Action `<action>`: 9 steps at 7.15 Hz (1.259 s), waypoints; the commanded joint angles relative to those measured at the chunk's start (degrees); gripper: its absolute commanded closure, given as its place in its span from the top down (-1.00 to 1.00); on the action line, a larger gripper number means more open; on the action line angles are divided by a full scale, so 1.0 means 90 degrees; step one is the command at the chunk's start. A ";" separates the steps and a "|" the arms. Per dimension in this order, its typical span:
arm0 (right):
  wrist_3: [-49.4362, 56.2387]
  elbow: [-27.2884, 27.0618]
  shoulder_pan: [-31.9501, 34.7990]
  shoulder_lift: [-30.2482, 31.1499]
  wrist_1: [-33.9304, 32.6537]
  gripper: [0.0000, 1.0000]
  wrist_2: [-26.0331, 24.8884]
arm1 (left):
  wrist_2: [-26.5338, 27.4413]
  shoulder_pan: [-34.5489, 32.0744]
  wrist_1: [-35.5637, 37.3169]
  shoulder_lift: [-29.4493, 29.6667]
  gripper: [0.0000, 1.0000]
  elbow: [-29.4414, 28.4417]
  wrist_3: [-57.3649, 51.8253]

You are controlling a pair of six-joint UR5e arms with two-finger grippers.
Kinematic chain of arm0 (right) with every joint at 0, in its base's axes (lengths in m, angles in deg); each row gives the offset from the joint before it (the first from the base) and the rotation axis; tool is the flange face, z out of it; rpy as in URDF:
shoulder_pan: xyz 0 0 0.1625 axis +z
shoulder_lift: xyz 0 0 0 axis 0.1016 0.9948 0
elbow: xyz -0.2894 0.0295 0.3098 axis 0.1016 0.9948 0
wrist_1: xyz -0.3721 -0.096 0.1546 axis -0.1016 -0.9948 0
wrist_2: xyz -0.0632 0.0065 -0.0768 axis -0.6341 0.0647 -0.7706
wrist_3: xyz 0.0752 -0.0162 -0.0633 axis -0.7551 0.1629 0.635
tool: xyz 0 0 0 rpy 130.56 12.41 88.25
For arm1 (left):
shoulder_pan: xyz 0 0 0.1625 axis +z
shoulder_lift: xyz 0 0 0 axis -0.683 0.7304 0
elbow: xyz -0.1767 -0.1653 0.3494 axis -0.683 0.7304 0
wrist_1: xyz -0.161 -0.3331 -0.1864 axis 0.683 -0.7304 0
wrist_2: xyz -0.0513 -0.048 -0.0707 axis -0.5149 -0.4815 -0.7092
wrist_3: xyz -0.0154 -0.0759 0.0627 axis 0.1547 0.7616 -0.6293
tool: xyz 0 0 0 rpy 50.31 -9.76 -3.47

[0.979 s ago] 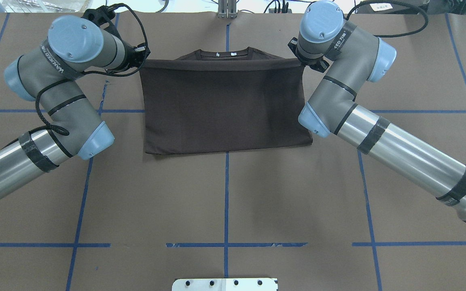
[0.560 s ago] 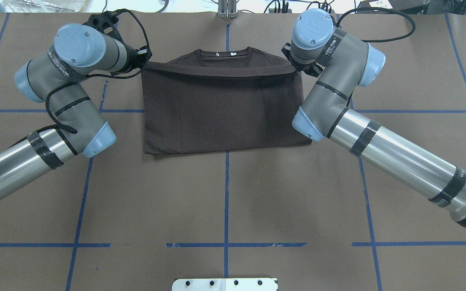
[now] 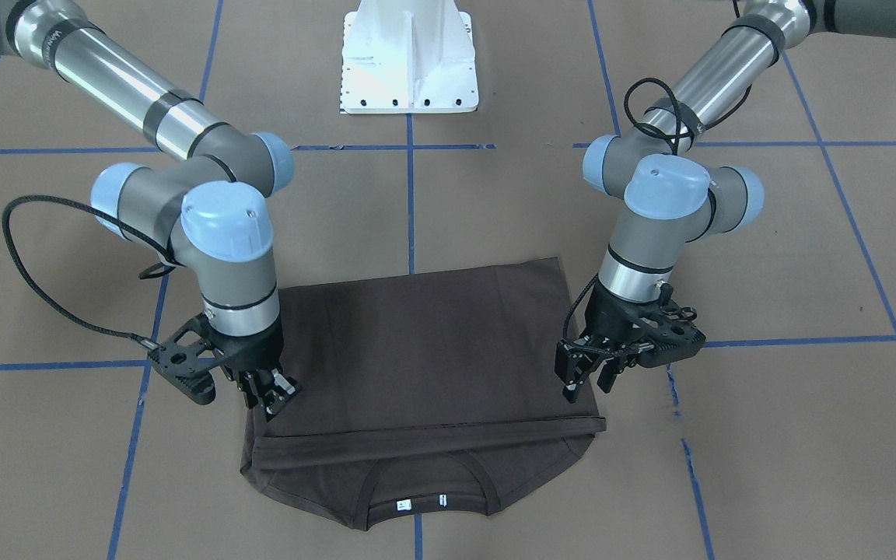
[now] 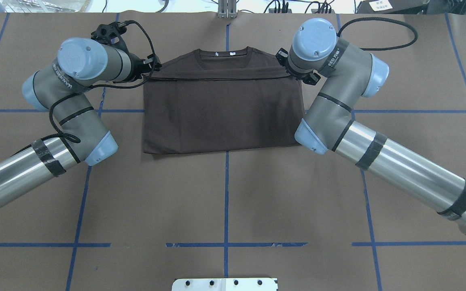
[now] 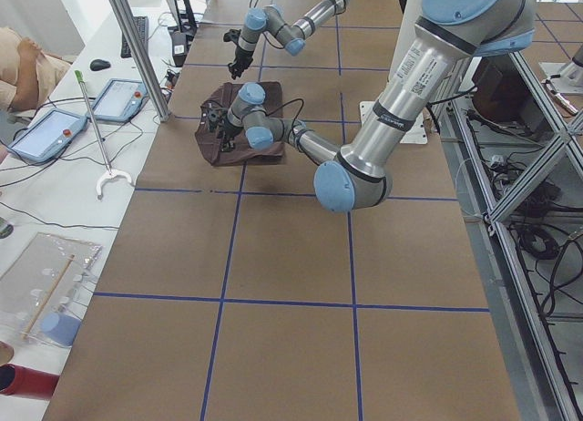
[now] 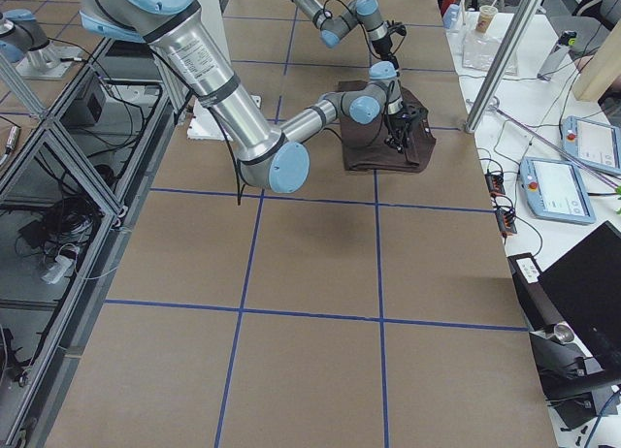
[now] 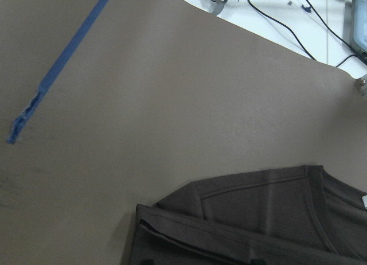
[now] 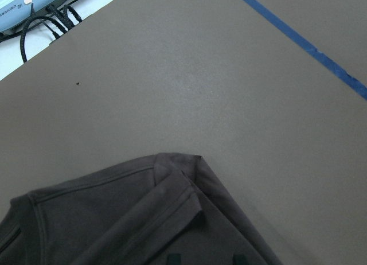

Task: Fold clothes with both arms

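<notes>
Brown paper covers the worktop [image 4: 297,202], ruled into large squares by blue tape [image 4: 226,194]. Nearest the robot in the overhead view, a white base plate [image 4: 225,284] shows at the worktop's edge.

Beyond a stretch of bare paper lies the shirt [image 4: 223,117]. It is flat, straddles the centre tape line and sits in the far half of the worktop. It is doubled over on itself. The fold forms its near edge, and the upper layer runs away from the robot to end at the hem [image 4: 223,79], a straight line across the chest just short of the collar [image 4: 225,57]. Past the hem the shoulders and ribbed collar lie uncovered, with small white labels [image 4: 233,53] inside the neck.

The left arm [image 4: 71,117] and the right arm [image 4: 338,105] come in from either side, each bent at the elbow toward one end of the hem. In the front-facing view the left hand [image 3: 586,389] hangs over the upper layer at one hem corner, its fingers spread and pinching nothing. The right hand [image 3: 271,400] hangs at the opposite corner, its fingers likewise apart. Each wrist view shows two separate dark tips at its lower edge, over the cloth. The tips do not touch the cloth.

Farthest off, past the worktop's edge, stand a metal post [image 4: 227,10] and black cables [image 4: 281,5].
</notes>
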 commanded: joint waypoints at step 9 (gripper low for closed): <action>-0.0965 -0.1890 -0.1248 0.1949 0.0013 0.13 -0.0053 | 0.0007 0.0006 -0.0113 -0.0013 0.45 0.0230 0.0427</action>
